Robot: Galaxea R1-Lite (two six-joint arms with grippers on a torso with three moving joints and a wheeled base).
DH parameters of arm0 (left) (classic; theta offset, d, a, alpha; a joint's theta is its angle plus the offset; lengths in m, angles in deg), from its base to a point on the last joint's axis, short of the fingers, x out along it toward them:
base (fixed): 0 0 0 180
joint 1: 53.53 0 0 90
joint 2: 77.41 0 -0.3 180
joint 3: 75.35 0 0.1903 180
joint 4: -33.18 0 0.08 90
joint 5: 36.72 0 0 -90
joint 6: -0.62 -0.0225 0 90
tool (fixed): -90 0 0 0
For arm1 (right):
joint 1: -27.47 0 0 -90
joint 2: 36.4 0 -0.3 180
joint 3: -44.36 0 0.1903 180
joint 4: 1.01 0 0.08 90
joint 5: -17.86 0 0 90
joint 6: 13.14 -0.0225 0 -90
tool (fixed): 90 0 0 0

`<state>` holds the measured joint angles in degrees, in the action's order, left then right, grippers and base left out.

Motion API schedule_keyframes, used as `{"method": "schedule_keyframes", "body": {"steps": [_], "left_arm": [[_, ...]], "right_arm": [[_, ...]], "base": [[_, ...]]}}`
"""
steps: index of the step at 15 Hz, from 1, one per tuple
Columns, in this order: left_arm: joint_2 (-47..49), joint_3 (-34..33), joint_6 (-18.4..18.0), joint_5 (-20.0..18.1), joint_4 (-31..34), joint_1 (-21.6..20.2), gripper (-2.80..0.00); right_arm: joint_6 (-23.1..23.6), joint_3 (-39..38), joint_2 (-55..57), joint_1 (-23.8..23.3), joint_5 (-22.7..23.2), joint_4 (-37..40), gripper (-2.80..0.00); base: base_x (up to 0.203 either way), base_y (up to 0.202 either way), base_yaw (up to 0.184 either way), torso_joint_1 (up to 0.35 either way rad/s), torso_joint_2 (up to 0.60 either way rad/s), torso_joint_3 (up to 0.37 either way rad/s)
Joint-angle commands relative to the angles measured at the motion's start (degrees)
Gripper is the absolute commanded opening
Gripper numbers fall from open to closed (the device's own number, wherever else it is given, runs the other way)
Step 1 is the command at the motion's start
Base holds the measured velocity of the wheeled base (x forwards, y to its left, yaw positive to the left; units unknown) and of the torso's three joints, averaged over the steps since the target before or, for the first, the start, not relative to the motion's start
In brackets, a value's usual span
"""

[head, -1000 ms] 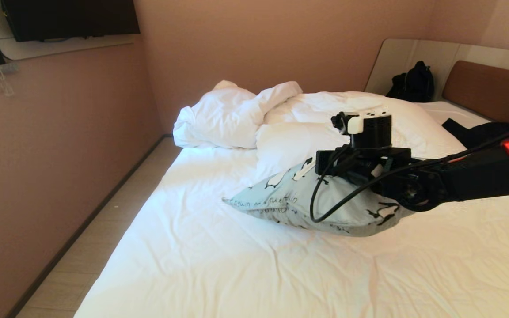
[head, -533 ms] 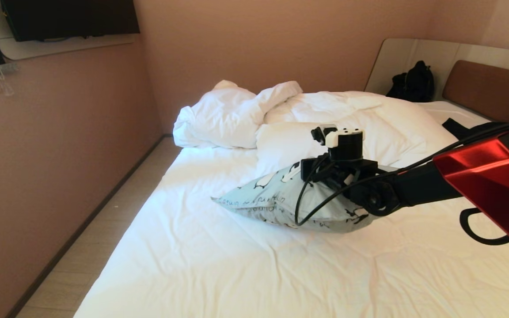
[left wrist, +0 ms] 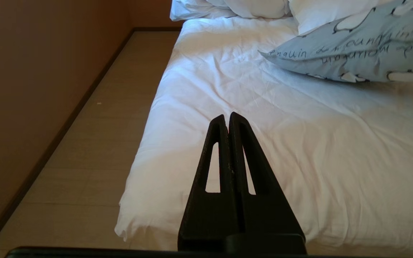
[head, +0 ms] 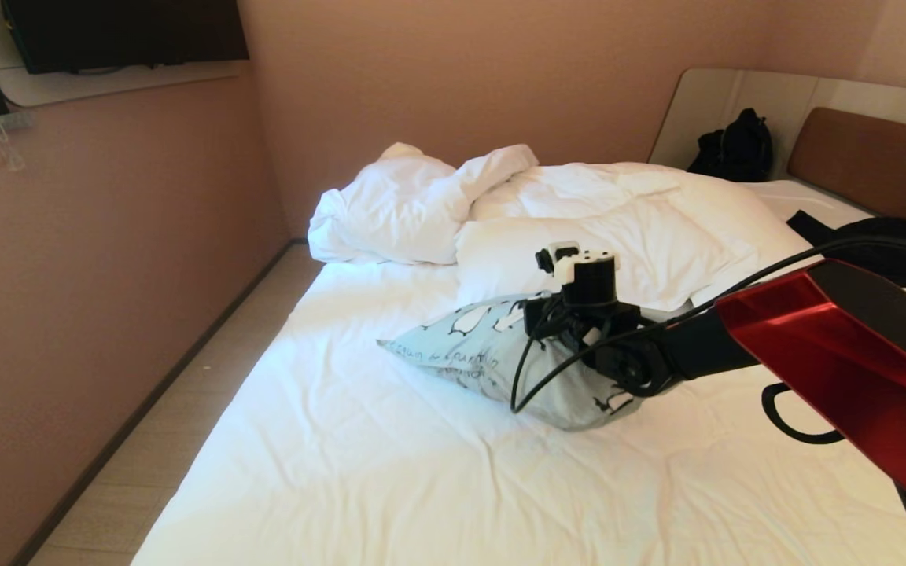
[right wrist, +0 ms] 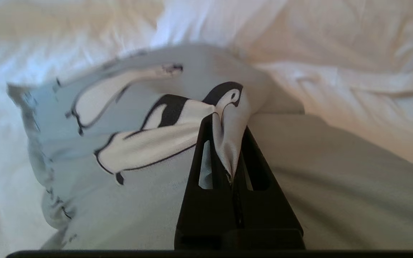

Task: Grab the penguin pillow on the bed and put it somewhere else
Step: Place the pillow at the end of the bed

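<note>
The penguin pillow, pale blue with black-and-white penguins and lettering, lies mid-bed on the white sheet of the bed. My right gripper is shut on a bunched fold of its cover near a penguin's head, and the pillow sags away from that pinch. In the head view the right arm reaches in from the right, and its wrist hides the fingers. My left gripper is shut and empty, parked over the bed's near left corner; the pillow lies well beyond it.
A rumpled white duvet and a white pillow lie just behind the penguin pillow. A black bag and dark clothing sit by the brown headboard. A floor strip runs between bed and left wall.
My right arm has stretched out to the left and sunk, dragging the gripped penguin pillow leftward across the sheet. The left gripper has not moved.
</note>
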<state>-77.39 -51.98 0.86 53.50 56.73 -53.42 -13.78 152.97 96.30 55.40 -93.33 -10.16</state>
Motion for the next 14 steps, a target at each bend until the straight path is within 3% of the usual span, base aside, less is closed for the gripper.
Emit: {"method": "schedule_keyframes", "body": {"steps": [1,6,7,10,14], "left_arm": [[-0.02,-0.09,0.02,0.04,-0.01,-0.02,-2.8],[-0.02,-0.09,0.02,0.04,-0.01,-0.02,-2.8],[-0.02,-0.09,0.02,0.04,-0.01,-0.02,-2.8],[-0.02,-0.09,0.02,0.04,-0.01,-0.02,-2.8],[-0.02,-0.09,0.02,0.04,-0.01,-0.02,-2.8]], "right_arm": [[0.89,-8.08,0.74,0.79,-0.58,-1.91,-2.8],[5.7,-25.89,-1.3,1.53,-0.5,-13.5,-2.8],[7.2,-28.14,-1.44,1.64,-0.46,-16.35,0.0],[7.67,-31.79,-3.95,2.42,-0.88,-21.61,0.0],[7.83,-35.35,-16.14,2.68,-2.23,-22.39,0.0]], "base": [[0.0,0.0,0.0,0.0,0.0,0.0],[0.0,0.0,0.0,0.0,0.0,0.0],[0.0,0.0,0.0,0.0,0.0,0.0],[0.0,0.0,0.0,0.0,0.0,0.0],[0.0,0.0,0.0,0.0,0.0,0.0]]}}
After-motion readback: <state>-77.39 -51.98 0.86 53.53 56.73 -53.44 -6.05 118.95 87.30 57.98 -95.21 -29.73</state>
